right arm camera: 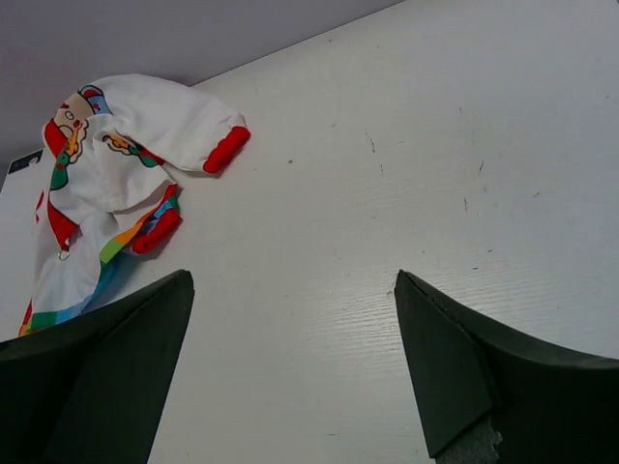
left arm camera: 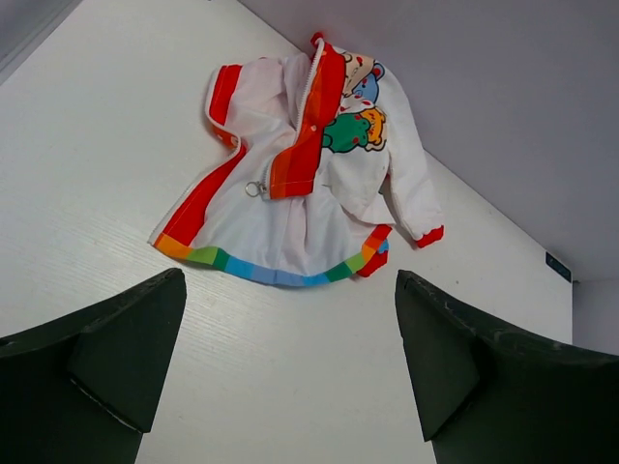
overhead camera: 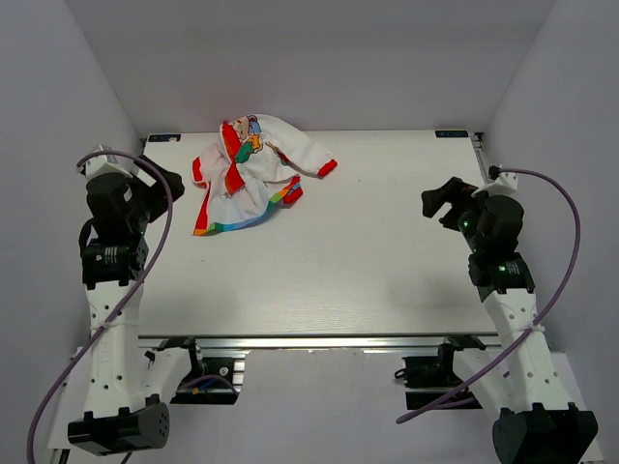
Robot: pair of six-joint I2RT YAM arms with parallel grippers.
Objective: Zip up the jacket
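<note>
Spread left end effector [left arm camera: 290, 307], right end effector [right arm camera: 293, 300]; beyond, cartoon-print jacket [left arm camera: 308, 230].

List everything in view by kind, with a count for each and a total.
jacket: 1
claws: 2 (left claw, right claw, both open and holding nothing)
table: 1
Total: 4

We hold our 2 arms folded upright, each wrist rising behind its claw. Our left gripper [overhead camera: 166, 184] points inward, its 2 fingers [left arm camera: 106, 358] spread wide. Our right gripper [overhead camera: 440, 201] mirrors it, fingers equally wide apart.
</note>
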